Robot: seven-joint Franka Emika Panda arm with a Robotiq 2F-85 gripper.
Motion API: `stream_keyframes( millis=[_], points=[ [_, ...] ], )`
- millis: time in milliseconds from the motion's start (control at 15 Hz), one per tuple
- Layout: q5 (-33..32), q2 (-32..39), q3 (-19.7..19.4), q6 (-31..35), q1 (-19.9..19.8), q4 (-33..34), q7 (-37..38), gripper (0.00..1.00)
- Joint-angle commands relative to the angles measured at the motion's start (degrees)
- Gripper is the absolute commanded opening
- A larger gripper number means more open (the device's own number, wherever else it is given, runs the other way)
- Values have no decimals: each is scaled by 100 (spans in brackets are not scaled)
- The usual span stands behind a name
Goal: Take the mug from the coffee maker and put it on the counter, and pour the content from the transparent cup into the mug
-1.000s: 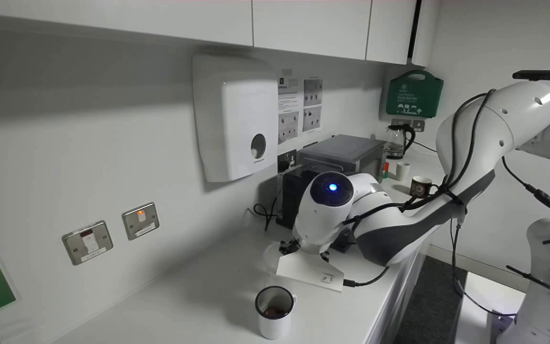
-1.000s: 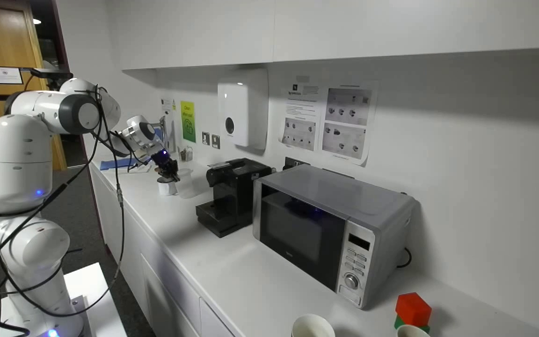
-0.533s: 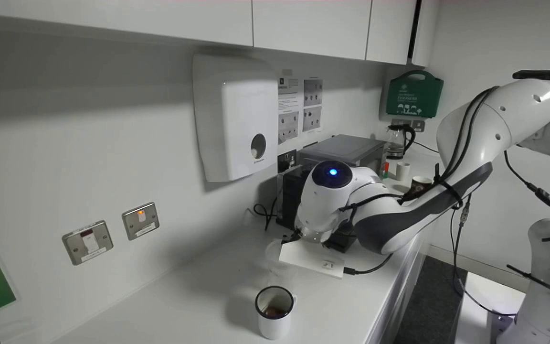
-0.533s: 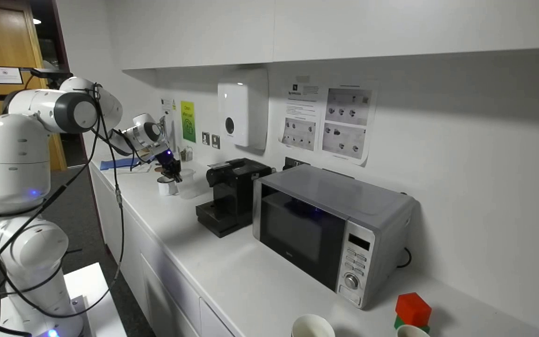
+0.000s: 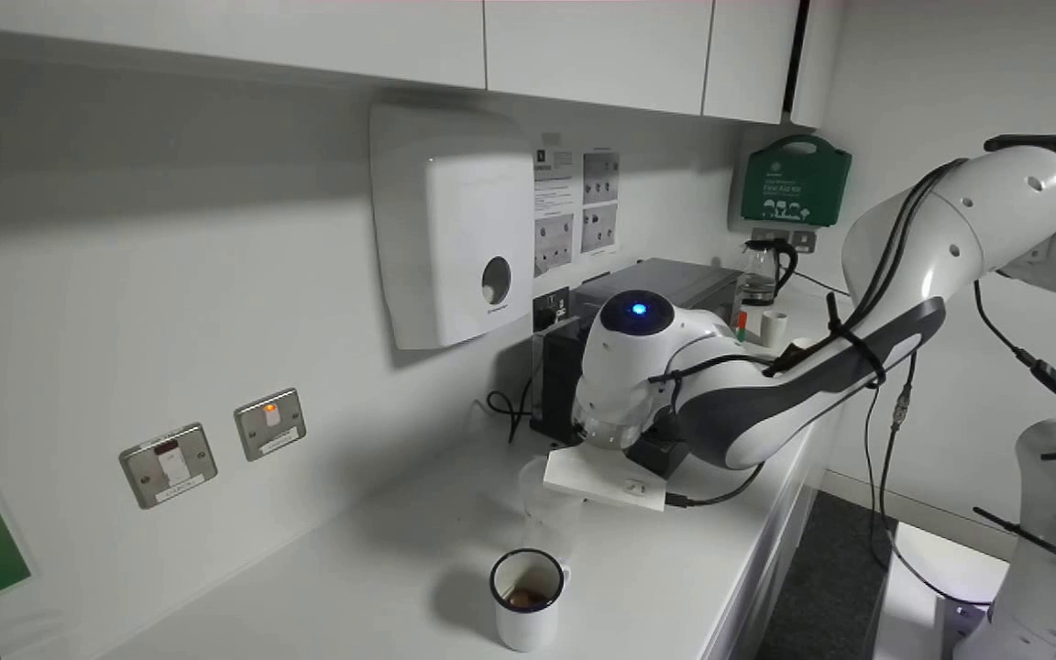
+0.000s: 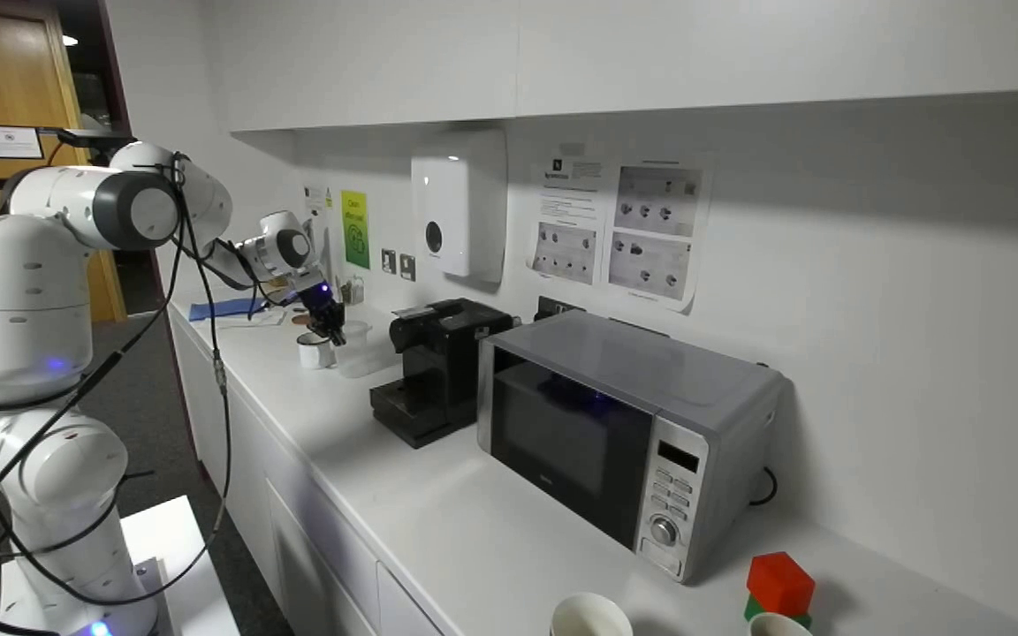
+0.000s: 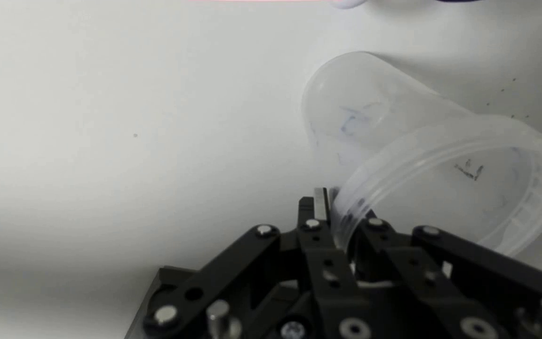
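The white mug (image 5: 526,614) stands upright on the counter (image 5: 381,587), with something brown at its bottom; it shows in both exterior views (image 6: 315,351). Close beside it is the transparent cup (image 5: 551,518), faint and slightly leaning; whether it touches the counter I cannot tell. My gripper (image 7: 329,200) is shut on the wall of this cup (image 7: 393,127) near its rim, one finger on each side. Only faint marks show inside the cup. In an exterior view the gripper (image 6: 337,340) sits at the cup's rim, above the mug. The coffee maker (image 6: 447,371) has nothing in its recess.
A microwave (image 6: 597,433) stands beside the coffee maker. Red block (image 6: 779,585) and white cups (image 6: 591,617) are at the near end of the counter. A wall dispenser (image 5: 455,229) hangs above. Dark specks (image 7: 511,99) lie on the counter near the cup.
My arm and wrist have moved and tipped back a little. The cup has come along, shifting slightly beside the mug, and more of it shows. The mug has stayed put.
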Motion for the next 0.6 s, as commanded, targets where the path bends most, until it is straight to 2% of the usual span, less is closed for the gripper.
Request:
stream_keyframes(
  millis=[0,533],
  points=[
    [285,-281,-10,159,-96,-247,-419,2],
    [485,-176,-28,90,-105,-133,-818,2]
  ],
)
